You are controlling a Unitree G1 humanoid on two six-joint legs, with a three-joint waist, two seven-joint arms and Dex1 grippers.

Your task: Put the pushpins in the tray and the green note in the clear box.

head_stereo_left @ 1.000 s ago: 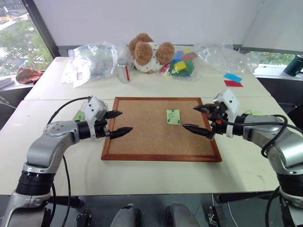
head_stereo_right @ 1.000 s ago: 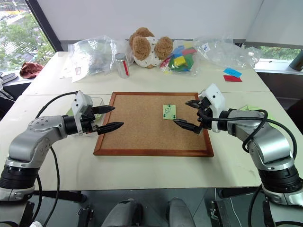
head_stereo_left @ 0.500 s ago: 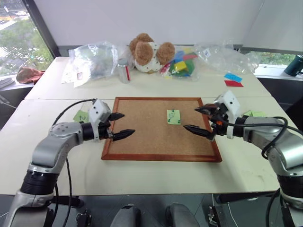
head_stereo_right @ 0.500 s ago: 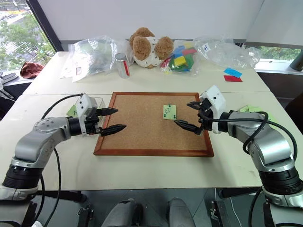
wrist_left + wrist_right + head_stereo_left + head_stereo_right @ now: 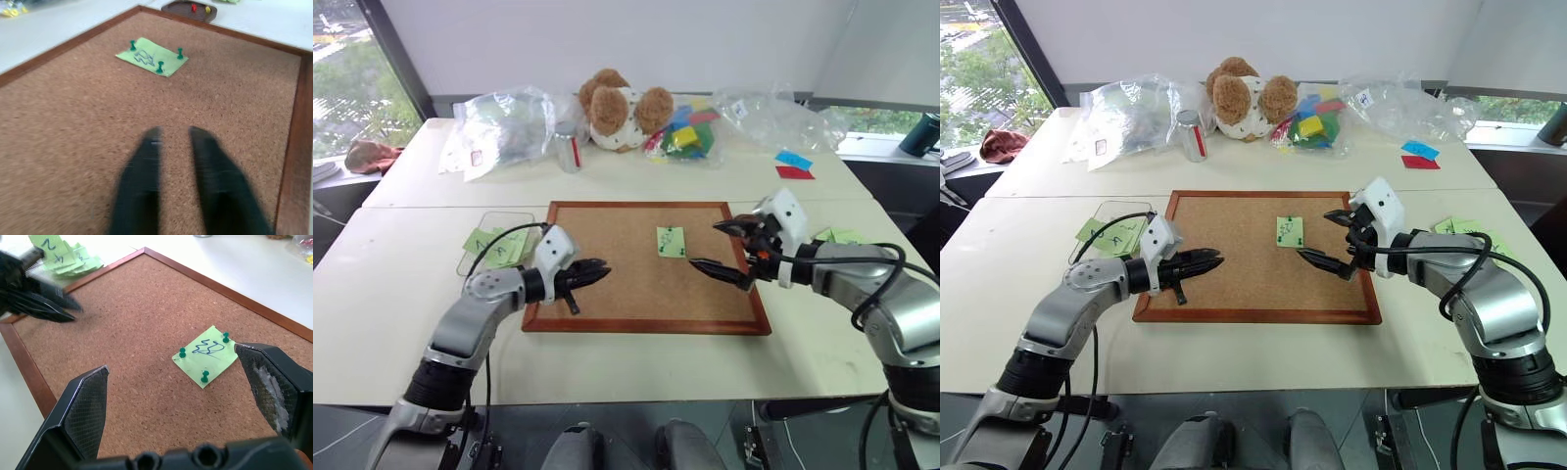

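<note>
The green note (image 5: 672,242) lies on the corkboard (image 5: 636,289), held by three green pushpins (image 5: 205,378) at its edges. My right gripper (image 5: 705,245) hovers open just right of the note, which lies ahead of its spread fingers in the right wrist view. My left gripper (image 5: 592,273) is shut on nothing, low over the board's left part and pointing toward the note (image 5: 151,56). The dark-brown tray (image 5: 183,15) sits just past the board's right edge, with a red and a yellow pushpin in it. The clear box (image 5: 489,220) stands left of the board with green notes inside.
At the back of the table are a teddy bear (image 5: 617,108), clear plastic bags (image 5: 504,127), a metal can (image 5: 568,147) and coloured blocks (image 5: 685,132). Blue and red notes (image 5: 793,164) lie at the back right. More green notes (image 5: 837,235) lie right of the board.
My left gripper has shut and moved right and down, from beside the board's left edge to over the cork. The right gripper has stayed open in place.
</note>
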